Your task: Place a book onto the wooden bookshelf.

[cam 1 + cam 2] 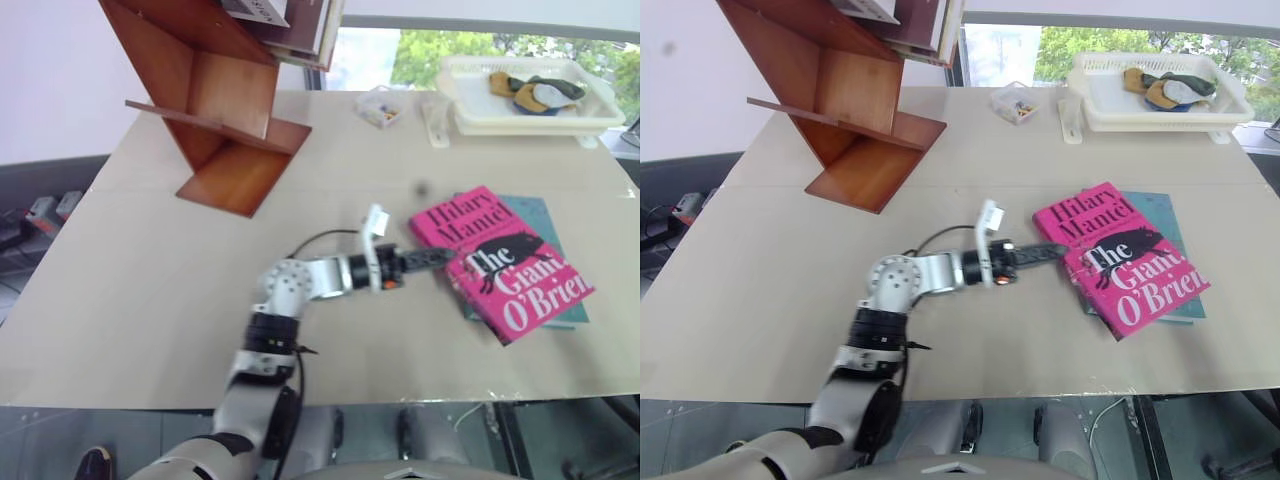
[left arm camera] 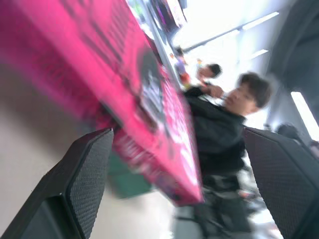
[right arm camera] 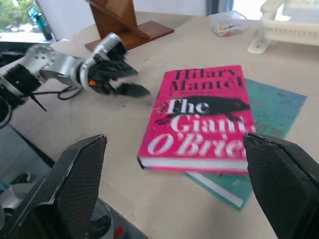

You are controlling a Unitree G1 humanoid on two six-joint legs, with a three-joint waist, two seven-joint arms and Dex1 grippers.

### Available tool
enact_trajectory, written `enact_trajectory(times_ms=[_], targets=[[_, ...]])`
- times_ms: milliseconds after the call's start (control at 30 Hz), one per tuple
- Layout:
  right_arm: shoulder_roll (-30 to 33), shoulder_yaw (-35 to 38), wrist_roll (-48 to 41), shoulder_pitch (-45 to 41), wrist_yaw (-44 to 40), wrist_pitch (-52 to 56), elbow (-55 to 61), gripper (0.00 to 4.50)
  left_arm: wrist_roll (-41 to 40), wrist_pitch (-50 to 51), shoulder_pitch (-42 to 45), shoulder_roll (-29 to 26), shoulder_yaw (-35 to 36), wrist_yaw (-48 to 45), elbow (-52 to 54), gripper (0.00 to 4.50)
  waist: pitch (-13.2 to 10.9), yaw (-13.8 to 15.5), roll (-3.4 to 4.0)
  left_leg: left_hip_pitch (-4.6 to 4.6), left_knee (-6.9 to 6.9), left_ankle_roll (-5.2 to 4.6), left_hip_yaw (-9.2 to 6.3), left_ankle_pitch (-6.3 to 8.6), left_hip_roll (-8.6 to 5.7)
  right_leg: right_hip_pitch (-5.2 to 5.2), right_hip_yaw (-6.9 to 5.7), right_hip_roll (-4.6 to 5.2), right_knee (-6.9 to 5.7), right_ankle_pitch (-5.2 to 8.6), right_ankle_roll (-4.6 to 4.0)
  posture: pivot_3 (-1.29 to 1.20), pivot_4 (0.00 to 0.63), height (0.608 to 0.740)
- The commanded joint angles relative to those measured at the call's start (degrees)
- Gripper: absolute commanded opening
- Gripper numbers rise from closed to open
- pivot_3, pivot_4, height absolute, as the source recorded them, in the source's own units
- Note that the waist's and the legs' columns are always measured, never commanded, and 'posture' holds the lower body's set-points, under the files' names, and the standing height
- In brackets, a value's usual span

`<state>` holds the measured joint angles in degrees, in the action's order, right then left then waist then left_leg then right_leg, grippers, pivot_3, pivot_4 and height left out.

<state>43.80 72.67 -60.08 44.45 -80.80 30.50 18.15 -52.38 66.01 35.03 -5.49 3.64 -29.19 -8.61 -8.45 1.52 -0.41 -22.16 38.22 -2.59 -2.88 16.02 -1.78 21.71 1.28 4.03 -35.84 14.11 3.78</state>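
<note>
Left arm (image 1: pixel 300 285) outstretched, jaws wide; right gripper (image 3: pixel 174 184) jaws wide too.

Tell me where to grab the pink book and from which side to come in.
Grip the pink book by its left long edge, coming in level from the left, where the open left gripper already sits. It lies flat on a teal book, so that raised edge likely gives one finger room beneath.

Daylight floods my head views from the window (image 1: pixel 470 50) beyond the table (image 1: pixel 150 300), leaving soft, faint shadows. My left wrist view is heavily smeared, the pink book (image 2: pixel 99 74) a blur against blown-out ceiling lights. The right wrist view is mostly sharp, with slight motion blur.
</note>
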Motion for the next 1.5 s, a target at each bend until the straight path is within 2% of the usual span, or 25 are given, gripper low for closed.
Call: enact_trajectory(times_ms=[33, 167, 233, 333, 400, 533, 700, 867, 1167, 1267, 1500], targets=[[0.11, -0.52, 0.01, -1.22, 0.53, -0.99, 0.73, 4.5, -0.41, 0.68, -1.15, -0.61, 1.69, -0.03, 0.81, 4.38, 0.01, 0.1, 0.01, -0.02, 0.03, -0.01, 0.01, 0.0, -0.03, 0.0, 0.01, 0.04, 0.01, 0.0, 0.0, 0.0, 0.15, 0.74], [0.73, -2.4, 1.18, -3.17, 1.28, -1.36, 0.2, 4.5, -0.93, 2.08, -4.26, -2.7, 0.88, -1.5, 5.62, 4.38, -0.02, 0.62, -0.05, -0.08, 0.09, -0.04, 0.0, 0.01, -0.09, 0.0, 0.03, 0.12, 0.04, -0.02, 0.04, 0.0, 0.15, 0.74], [0.91, -3.96, 2.35, -4.5, 1.85, -2.07, -0.08, 4.5, 1.56, -1.41, -6.83, -5.23, -1.45, -4.02, 10.16, 4.38, -0.03, 0.7, -0.05, -0.15, 0.09, -0.03, -0.05, 0.01, -0.07, 0.06, 0.0, 0.12, 0.05, -0.03, 0.04, 0.0, 0.15, 0.74], [1.09, -6.1, 3.56, -6.48, 2.37, -2.74, -0.63, 4.5, 11.51, -14.86, -11.75, -11.77, -9.7, -11.16, 18.31, 4.38, 0.07, 0.53, 0.1, -0.3, -0.04, 0.23, -0.03, -0.12, -0.01, 0.33, 0.03, 0.07, 0.03, -0.04, 0.02, 0.0, 0.15, 0.74], [1.58, -8.75, 6.95, -8.47, 5.53, -3.64, -1.79, 4.5, 20.1, -27.51, -14.2, -14.45, -13.37, -12.97, 19.97, 4.38, 0.11, 0.74, 0.17, -0.31, -0.13, 0.31, 0.02, -0.16, -0.02, 0.38, 0.09, 0.07, 0.03, -0.03, -0.01, 0.0, 0.15, 0.74], [1.72, -15.3, 14.69, -14.33, 13.87, -5.81, -4.32, 4.5, 27.7, -44.23, -15.37, -14.92, -10.99, -12.65, 18.73, 4.38, 0.09, 1.0, 0.15, -0.42, -0.07, 0.44, 0.06, -0.01, -0.04, 0.43, 0.13, 0.18, 0.11, 0.07, -0.21, 0.0, 0.15, 0.74], [1.35, -22.93, 25.43, -21.81, 25.62, -9.17, -7.78, 4.5, 30.39, -54.41, -16.37, -19.22, -8.27, -17.73, 18.48, 4.38, 0.14, 0.84, 0.23, -0.49, 0.02, 0.03, 0.06, -0.05, -0.04, 0.48, 0.1, 0.17, 0.1, 0.06, -0.19, 0.0, 0.15, 0.74], [1.83, -30.27, 33.55, -28.72, 36.33, -7.5, -12.56, 4.5, 28.81, -57.23, -16.28, -25.36, -5.88, -25.25, 18.31, 4.38, 0.17, 0.61, 0.29, -0.51, -0.03, 0.24, 0.08, -0.18, -0.03, 0.58, 0.1, 0.08, 0.04, -0.05, -0.01, 0.0, 0.15, 0.74], [-1.38, -39.65, 42.79, -45.27, 53.61, -6.77, -19.66, 4.5, 16.93, -49.52, -15.97, -33.57, 3.01, -34.95, 19.1, 4.38, 0.15, -0.64, 0.33, -0.48, 0.03, 0.23, 0.08, -0.2, -0.05, 0.56, -0.15, -0.02, -0.09, -0.06, 0.01, 0.0, 0.15, 0.74], [-1.41, -42.31, 43.98, -49.27, 55.39, -5.43, -22.05, 4.5, 14.99, -49.6, -16.42, -35.27, 4.68, -38.16, 19.25, 4.38, 0.15, -0.89, 0.33, -0.47, 0.03, 0.23, 0.12, -0.21, -0.07, 0.57, -0.16, -0.14, -0.11, -0.07, 0.03, 0.0, 0.15, 0.74], [-1.27, -47.53, 47.33, -54.83, 57.29, -5.67, -29.36, 4.5, 16.73, -54.3, -16.35, -36.86, 6.51, -41.81, 16.6, 4.38, 0.14, -0.78, 0.33, -0.48, 0.03, 0.22, 0.11, -0.21, -0.06, 0.57, -0.18, -0.3, -0.1, -0.07, 0.03, 0.0, 0.15, 0.74]])
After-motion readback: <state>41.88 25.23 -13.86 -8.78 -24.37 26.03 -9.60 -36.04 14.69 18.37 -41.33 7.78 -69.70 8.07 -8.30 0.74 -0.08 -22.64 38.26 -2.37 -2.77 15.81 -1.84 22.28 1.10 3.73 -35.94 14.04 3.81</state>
